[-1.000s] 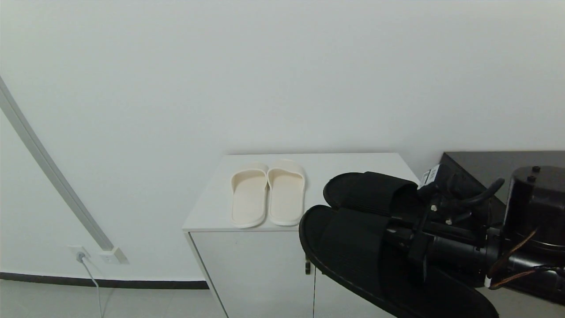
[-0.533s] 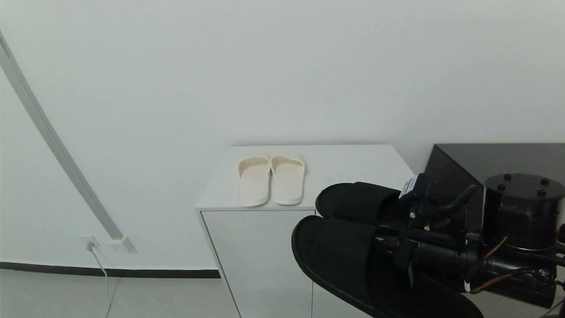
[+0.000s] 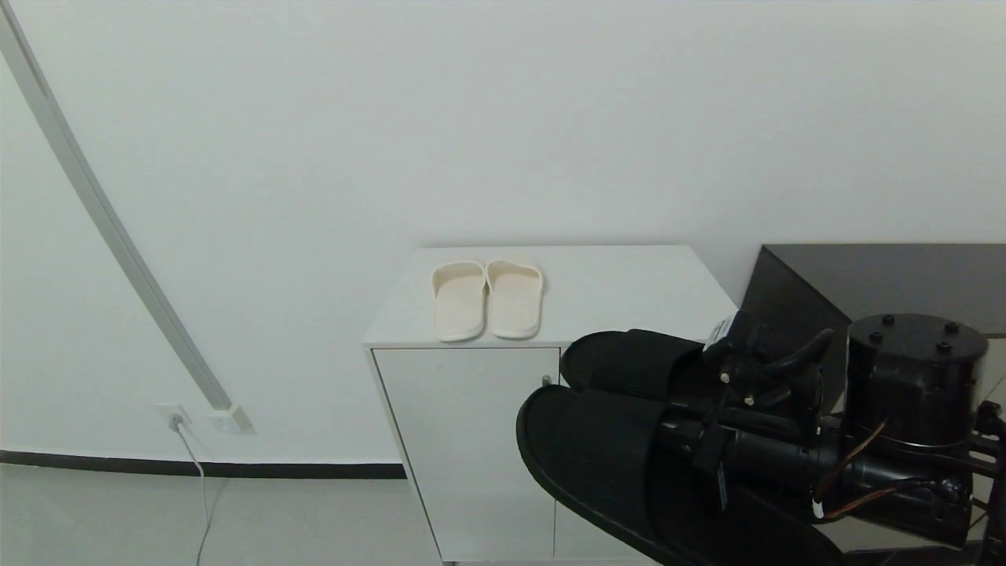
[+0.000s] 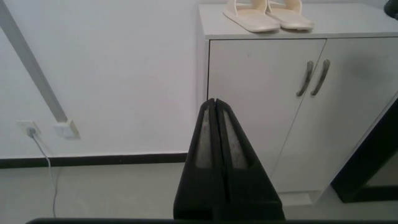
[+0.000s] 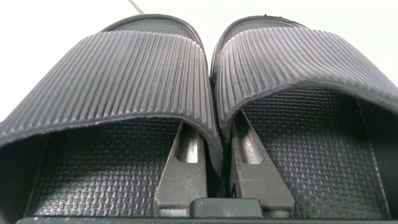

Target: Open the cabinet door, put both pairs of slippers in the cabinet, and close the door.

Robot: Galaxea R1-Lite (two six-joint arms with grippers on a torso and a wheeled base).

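A: Where are the black slippers (image 3: 621, 424)?
B: Held up in front of the cabinet (image 3: 471, 440), before its right door. The right gripper (image 5: 214, 168) pinches their two inner edges together, with one finger lying inside each shoe under the strap.
A: And the other pair?
B: The cream slippers (image 3: 487, 299) lie side by side on the cabinet's top, near its front edge and left of the middle.
A: The doors?
B: Both are shut. The two handles (image 4: 314, 76) stand side by side where the doors meet.
A: The left gripper (image 4: 216, 118)?
B: Its fingers are pressed together on nothing, low in front of the cabinet and well apart from it.
A: What differs from a second ago?
B: The whole head view has shifted, so the camera has moved. The cabinet shows smaller, and far more of its front is in sight, down to its foot. The cream pair keeps its place on the top. The black pair stays in the same grip and now lines up with the doors rather than the top's right corner.
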